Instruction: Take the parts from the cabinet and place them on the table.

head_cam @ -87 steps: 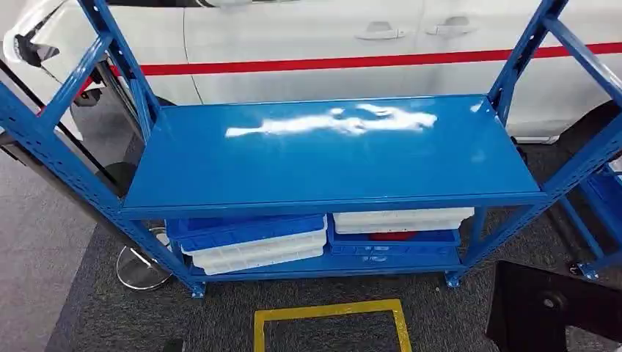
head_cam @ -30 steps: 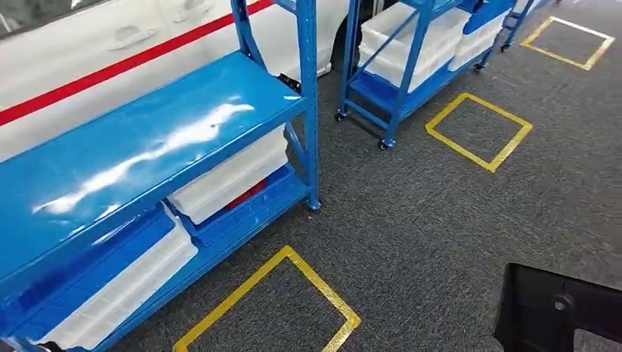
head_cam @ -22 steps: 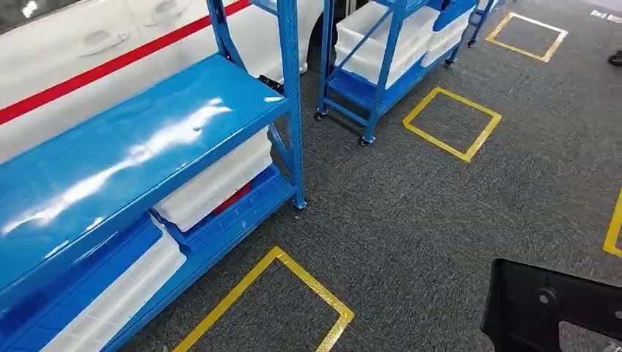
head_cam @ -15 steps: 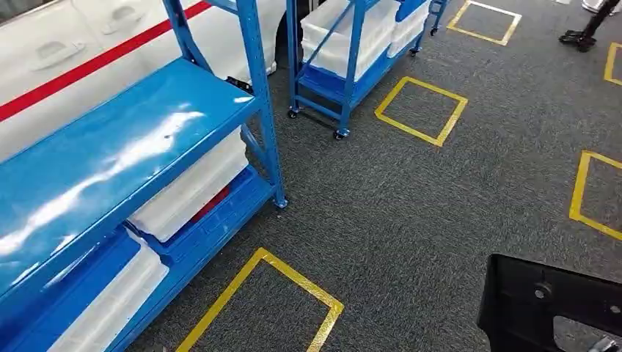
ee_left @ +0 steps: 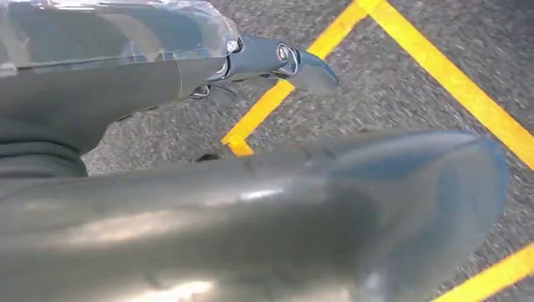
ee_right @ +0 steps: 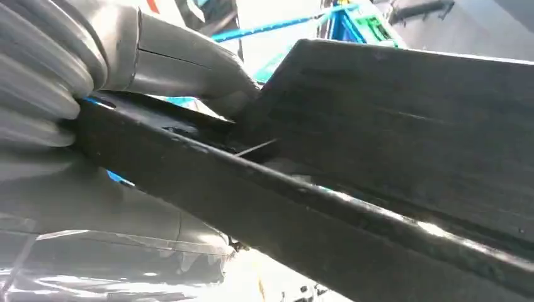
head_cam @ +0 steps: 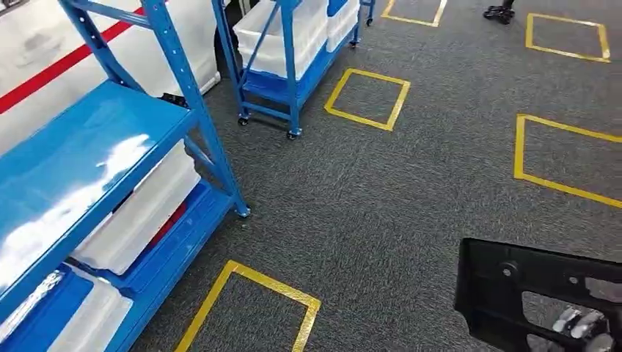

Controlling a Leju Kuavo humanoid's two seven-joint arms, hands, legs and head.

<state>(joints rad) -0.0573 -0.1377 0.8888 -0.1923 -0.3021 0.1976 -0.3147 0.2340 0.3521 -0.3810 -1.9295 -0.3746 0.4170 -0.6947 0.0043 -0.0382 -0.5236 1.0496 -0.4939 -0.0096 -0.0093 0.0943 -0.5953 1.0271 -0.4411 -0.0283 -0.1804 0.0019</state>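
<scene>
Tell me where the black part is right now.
In the head view the black part sits low on the right, gripped by the right hand, above grey carpet.

Black part (head_cam: 513,293) cut off at head view's bottom-right edge; right hand (head_cam: 583,326) shows thru its cutout only, blurred. Red item (head_cam: 170,220) under white tray (head_cam: 139,209) mostly hidden, possibly another bin.

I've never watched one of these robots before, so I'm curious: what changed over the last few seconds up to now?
The robot turned right, so the whole view swung: the blue rack it faced slid off to the left, and a second rack and yellow floor squares came into view. Nothing on the racks moved. The right hand kept holding the black part.
</scene>
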